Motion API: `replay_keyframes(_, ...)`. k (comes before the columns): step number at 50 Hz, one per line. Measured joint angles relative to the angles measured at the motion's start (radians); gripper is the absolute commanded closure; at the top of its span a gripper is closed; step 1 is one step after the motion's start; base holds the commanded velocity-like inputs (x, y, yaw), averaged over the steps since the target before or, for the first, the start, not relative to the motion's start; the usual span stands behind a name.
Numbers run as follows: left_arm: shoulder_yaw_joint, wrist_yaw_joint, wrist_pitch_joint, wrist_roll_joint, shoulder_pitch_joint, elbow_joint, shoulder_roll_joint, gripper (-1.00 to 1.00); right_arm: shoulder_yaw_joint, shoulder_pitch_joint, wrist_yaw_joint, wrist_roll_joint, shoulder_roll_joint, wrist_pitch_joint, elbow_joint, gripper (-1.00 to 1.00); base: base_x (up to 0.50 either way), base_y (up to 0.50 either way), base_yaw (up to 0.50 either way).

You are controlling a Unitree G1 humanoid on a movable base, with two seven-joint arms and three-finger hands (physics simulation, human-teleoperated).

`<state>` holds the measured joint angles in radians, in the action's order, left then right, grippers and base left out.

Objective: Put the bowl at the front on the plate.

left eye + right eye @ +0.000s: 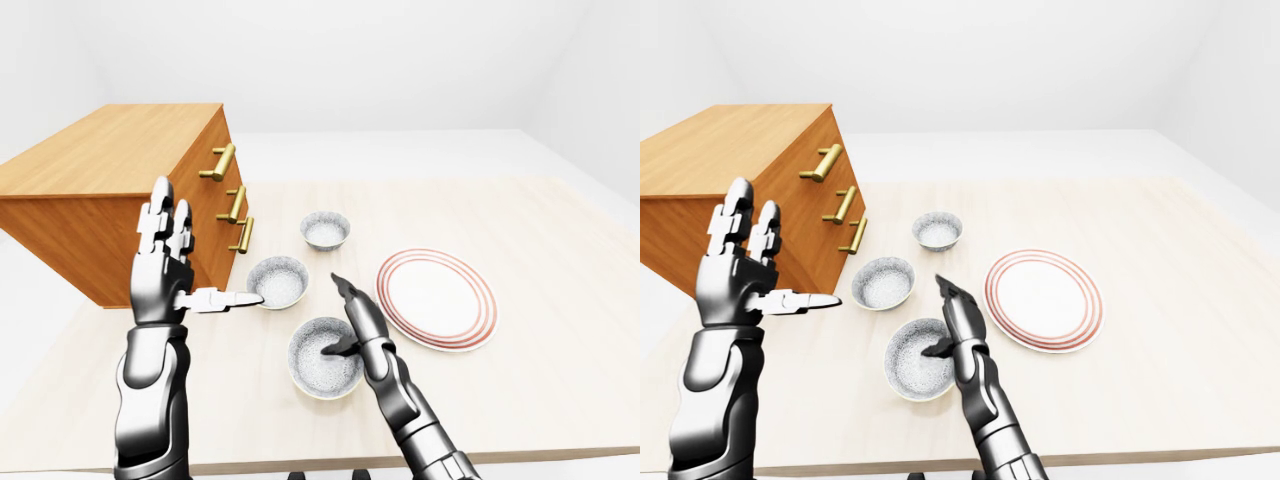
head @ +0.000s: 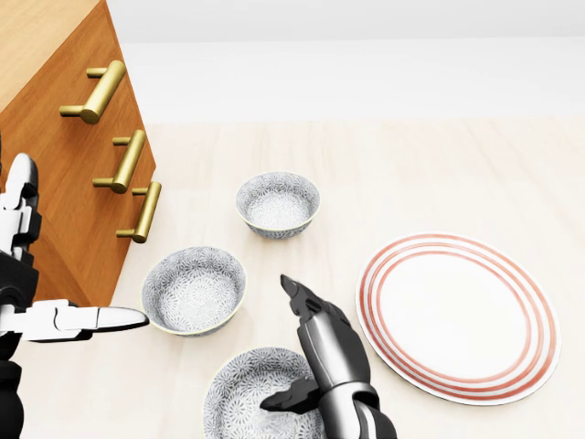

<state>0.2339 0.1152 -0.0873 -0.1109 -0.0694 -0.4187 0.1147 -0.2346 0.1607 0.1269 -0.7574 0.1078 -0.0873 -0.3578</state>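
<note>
A: The fingers [image 1: 347,298] of the right hand [image 1: 358,325]?
B: Spread, gripping nothing. Two are starting to curl in beside the bowl's plate-side rim, and the thumb reaches over its inside. Whether it touches, I cannot tell.
A: The left hand [image 1: 163,262]?
B: Raised and empty, fingers apart and upright, thumb pointing sideways.
A: The task's thing?
B: A round white bowl with a fine grey pattern [image 1: 310,368]. It stands upright on the pale wooden desk [image 1: 560,300], lowest in the left-eye view, just left of the white plate with red rings [image 1: 436,298], not on it.
A: Counts?
B: Three matching bowls, counting the middle bowl [image 1: 277,282] and the far bowl [image 1: 325,230]. One plate. One wooden chest of drawers [image 1: 110,195] with three brass handles [image 1: 233,203].
</note>
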Motion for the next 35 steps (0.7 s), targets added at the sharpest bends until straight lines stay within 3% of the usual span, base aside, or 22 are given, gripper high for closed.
replay_keyframes(1,0.000,0.000,0.000,0.000,0.000,-0.001,0.000,-1.00,0.000,0.000,0.000,0.000,0.000,0.000,-0.001,1.00,0.00,0.00,0.00)
replay_keyframes(35,0.004,-0.001,0.000,-0.005,-0.005,-0.004,0.003,-1.00,0.001,-0.005,-0.082,0.045,-0.002,0.000,0.108,1.00,0.00,0.00,0.00)
